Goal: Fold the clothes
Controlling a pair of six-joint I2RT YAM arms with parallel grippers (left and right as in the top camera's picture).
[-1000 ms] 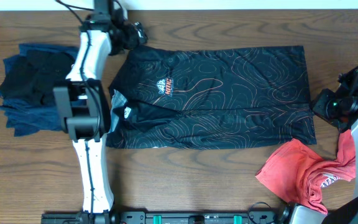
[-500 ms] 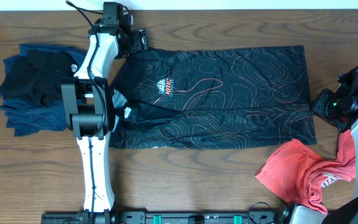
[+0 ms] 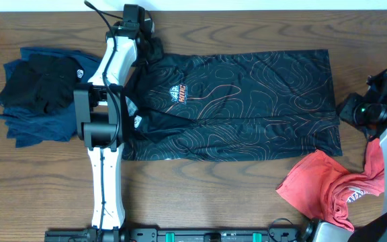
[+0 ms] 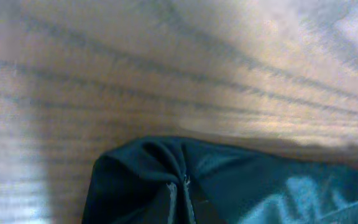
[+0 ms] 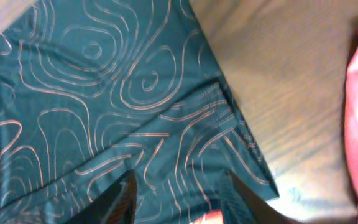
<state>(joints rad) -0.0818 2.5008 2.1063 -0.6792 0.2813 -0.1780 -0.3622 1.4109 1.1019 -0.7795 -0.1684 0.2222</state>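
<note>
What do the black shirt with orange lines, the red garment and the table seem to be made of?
The black shirt with thin orange contour lines looks like smooth synthetic sports fabric: it lies flat, with a slight sheen in the wrist views. The crumpled red garment seems a softer, matte knit, possibly cotton. The brown table shows wood grain, though it may be laminate.

The shirt (image 3: 234,101) lies across the middle of the table (image 3: 213,195). A heap of clothes (image 3: 39,94) sits left of it, by the left edge. Another garment (image 3: 321,188) lies near the front right corner. My left gripper (image 3: 151,47) is at the shirt's back left corner, my right gripper (image 3: 348,113) beside its right edge.
</note>
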